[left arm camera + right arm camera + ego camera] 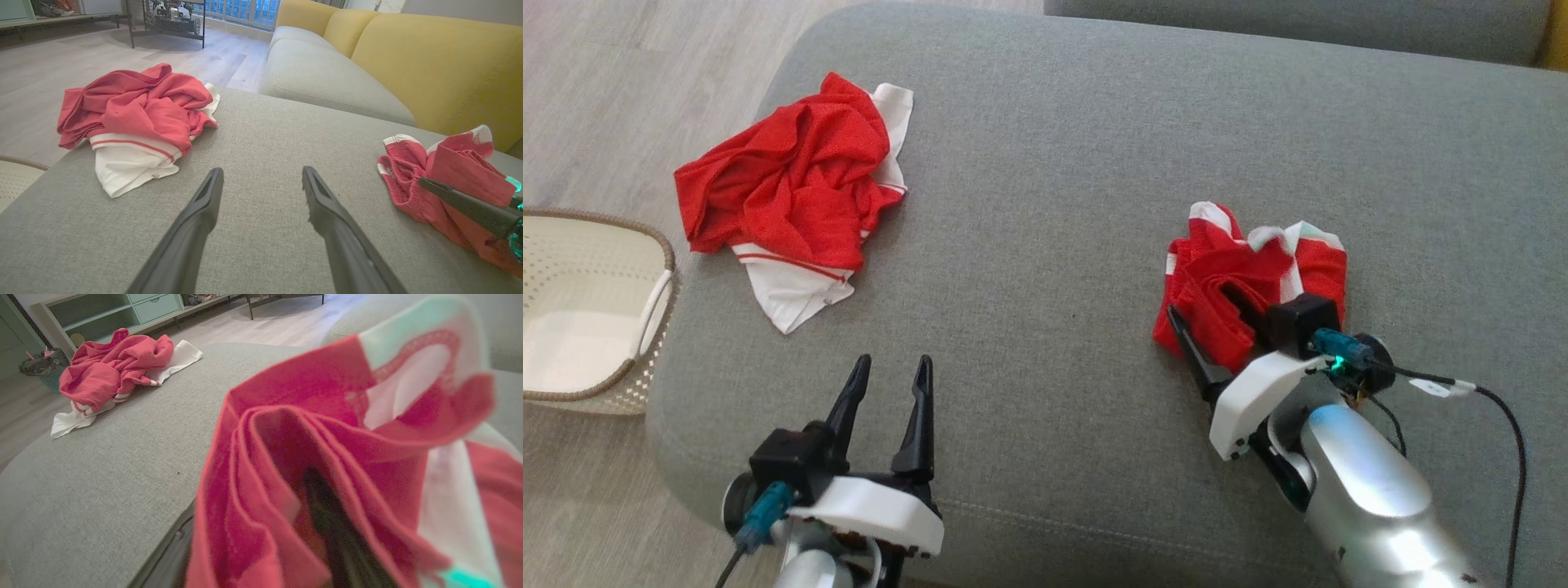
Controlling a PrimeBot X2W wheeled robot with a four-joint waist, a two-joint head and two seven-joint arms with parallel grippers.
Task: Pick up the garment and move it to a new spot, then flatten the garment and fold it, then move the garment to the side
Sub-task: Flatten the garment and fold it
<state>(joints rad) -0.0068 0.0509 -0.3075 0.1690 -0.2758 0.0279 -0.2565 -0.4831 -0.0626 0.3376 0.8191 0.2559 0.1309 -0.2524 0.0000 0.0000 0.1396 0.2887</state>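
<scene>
Left gripper (pixel 894 361) spread above grey fabric sofa seat (pixel 1054 204), right gripper (pixel 1199 300) astride crumpled red-and-white garment (pixel 1258 261), not clamped, larger red-and-white shirt (pixel 784 188) well apart

Lower left of the head view: the left gripper (pixel 892 363), two long black tapered fingers (pixel 917 416) on a white housing (pixel 874 510), with a teal connector (pixel 768 505). Lower right: the right gripper (pixel 1202 304), with a black camera block (pixel 1303 322), a glowing green light (pixel 1335 367), a black cable (pixel 1515 441) and a silver forearm (pixel 1372 498).

Bare cushion (pixel 1054 245) lies open between red shirt (pixel 788 184) and red shorts (pixel 1241 261)
</scene>
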